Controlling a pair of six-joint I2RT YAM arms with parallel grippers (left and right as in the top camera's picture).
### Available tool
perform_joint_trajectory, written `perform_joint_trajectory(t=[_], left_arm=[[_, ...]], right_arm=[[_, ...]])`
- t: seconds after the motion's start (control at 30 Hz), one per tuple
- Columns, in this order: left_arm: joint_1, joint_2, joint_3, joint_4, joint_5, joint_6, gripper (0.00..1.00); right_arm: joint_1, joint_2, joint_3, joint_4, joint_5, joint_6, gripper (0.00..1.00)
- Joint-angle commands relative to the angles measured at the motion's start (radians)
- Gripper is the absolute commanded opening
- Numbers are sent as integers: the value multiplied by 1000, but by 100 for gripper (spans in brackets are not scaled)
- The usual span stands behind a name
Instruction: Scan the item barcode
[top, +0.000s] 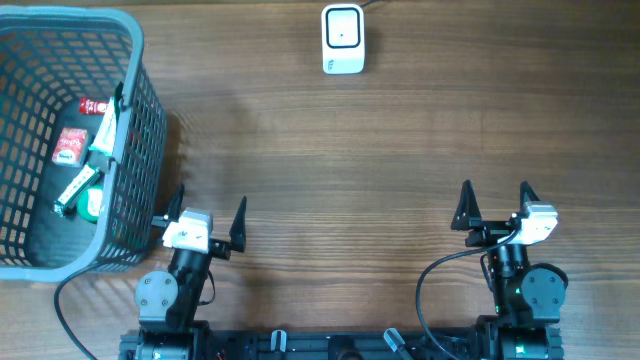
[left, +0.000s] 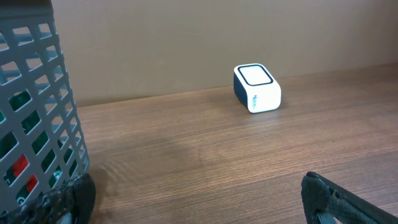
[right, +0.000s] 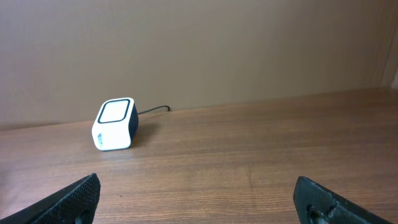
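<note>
One table (top: 350, 150), flat, with a brown wood-grain surface running side to side. One basket (top: 145, 150), grey plastic with an open lattice of rectangular holes and a rounded rim, standing at the table's left edge. Two grippers, each with two dark, pointed fingers: the left gripper (top: 211, 195) just beside the basket's near corner, the right gripper (top: 495, 186) well apart on the opposite side. Both have their fingers spread wide and nothing between them. One barcode scanner (top: 342, 38), a small rounded white block with dark sides and a framed square window, at the far centre of the table; a thin dark cable (right: 152, 111) leaves its back. Items (top: 70, 146) to be scanned lie loose in the basket: small packets, two red and the rest white and green; their exact number cannot be told.
</note>
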Motion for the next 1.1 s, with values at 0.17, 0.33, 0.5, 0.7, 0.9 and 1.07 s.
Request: perform_joint_trajectory(t=[0.17,0.33,0.5,0.7,0.9,1.07], left_arm=[[7,-5,-7,0,19,-6,100],[7,-4,-7,0,19,-6,100],[7,-5,-7,0,19,-6,100],[6,-4,-6,16,150,-60,100],[7,14,163,-3,219,-116,100],[7,244,528,-150,142,-188,100]], right_arm=[[-5,4,-1,0,17,1,100],[-5,4,-1,0,17,2,100],[-5,4,-1,0,17,2,100],[-5,4,-1,0,17,2,100],[-5,4,-1,0,17,2,100],[-5,4,-1,0,17,2,100]])
